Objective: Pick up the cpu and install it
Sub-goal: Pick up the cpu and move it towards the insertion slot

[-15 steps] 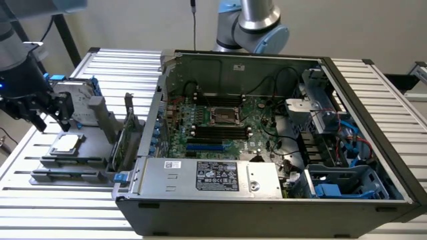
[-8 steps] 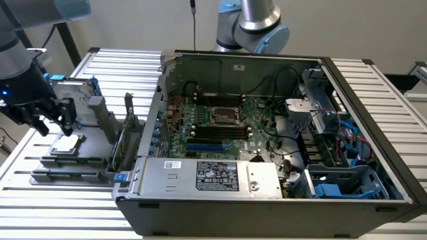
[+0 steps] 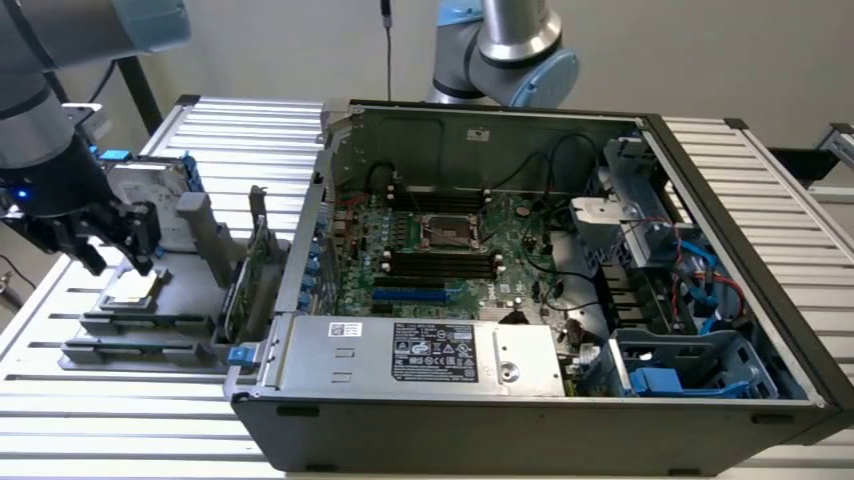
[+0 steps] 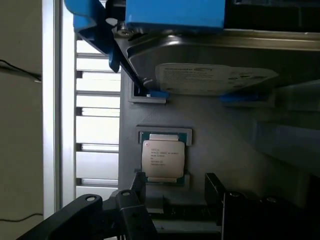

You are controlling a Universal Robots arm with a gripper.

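Note:
The cpu (image 3: pixel 130 290) (image 4: pixel 162 159), a small flat square chip with a dull silver top, lies in a recess of the grey holder block (image 3: pixel 187 300) on the exterior view's left. My gripper (image 3: pixel 116 262) (image 4: pixel 176 185) hangs just above and beside it, open, with nothing between its black fingers (image 4: pixel 139 184). In the wrist view the chip sits just off the fingertips, nearer one finger than the other. The black-framed motherboard socket (image 3: pixel 450 232) lies inside the open computer case (image 3: pixel 534 440), well to the exterior view's right of my gripper.
A large silver hard drive (image 3: pixel 140 185) (image 4: pixel 215 75) in a blue frame stands on the holder block just behind the chip. Upright cards (image 3: pixel 254 270) stand between the block and the case wall. A second arm (image 3: pixel 514 50) rises behind the case. A slatted metal table (image 3: pixel 80 400) carries everything.

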